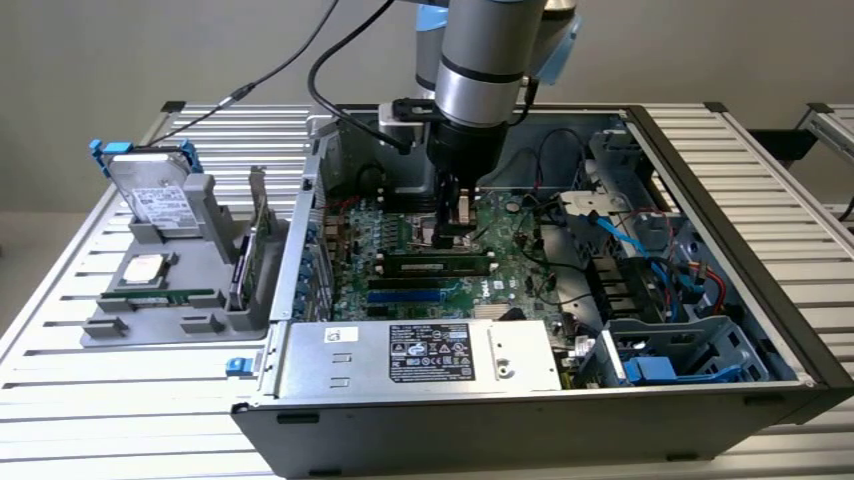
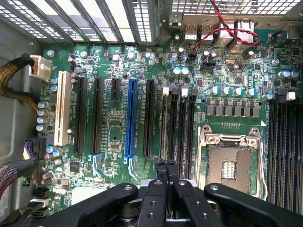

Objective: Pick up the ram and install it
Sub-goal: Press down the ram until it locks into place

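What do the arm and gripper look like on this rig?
Arm: silver-grey cylinder with a black band, light-blue joint caps, black cable looping off the wrist. Gripper: black, with pinned linkage bars and two slim fingers.

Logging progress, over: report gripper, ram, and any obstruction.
Gripper shut, holding nothing, low over motherboard. Ram upright on it, close by; contact unclear. Nothing blocking.
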Tool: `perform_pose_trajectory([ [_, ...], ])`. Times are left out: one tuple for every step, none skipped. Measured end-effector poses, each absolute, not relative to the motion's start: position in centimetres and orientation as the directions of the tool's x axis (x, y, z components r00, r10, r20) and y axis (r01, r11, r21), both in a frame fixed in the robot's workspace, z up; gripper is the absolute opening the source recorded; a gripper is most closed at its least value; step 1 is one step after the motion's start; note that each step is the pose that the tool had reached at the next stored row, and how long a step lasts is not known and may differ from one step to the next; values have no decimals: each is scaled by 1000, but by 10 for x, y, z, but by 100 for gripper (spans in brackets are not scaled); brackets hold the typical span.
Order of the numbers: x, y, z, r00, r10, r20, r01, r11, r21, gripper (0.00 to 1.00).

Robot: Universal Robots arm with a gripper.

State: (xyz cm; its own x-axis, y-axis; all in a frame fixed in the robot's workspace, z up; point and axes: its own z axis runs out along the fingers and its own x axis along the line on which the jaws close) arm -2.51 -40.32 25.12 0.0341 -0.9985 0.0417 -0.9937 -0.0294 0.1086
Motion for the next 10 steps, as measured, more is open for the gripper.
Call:
perform_pose_trajectory([
  [-25, -403, 251, 34, -999, 42, -994, -29, 109, 10],
  [-25, -403, 251, 34, -999, 42, -994, -29, 109, 10],
  [-24, -403, 251, 34, -999, 42, -994, -29, 108, 10],
  [-22, -403, 251, 34, -999, 42, -994, -29, 108, 10],
  [-18, -404, 251, 34, -999, 42, -994, -29, 108, 10],
  [-15, -404, 251, 34, -999, 42, -994, -29, 108, 10],
  [-12, -405, 251, 34, -999, 42, -994, -29, 108, 10],
  [-9, -405, 251, 34, -999, 42, -994, -29, 108, 10],
  [-6, -405, 251, 34, -999, 42, -994, -29, 108, 10],
  [-3, -405, 251, 34, -999, 42, -994, -29, 108, 10],
])
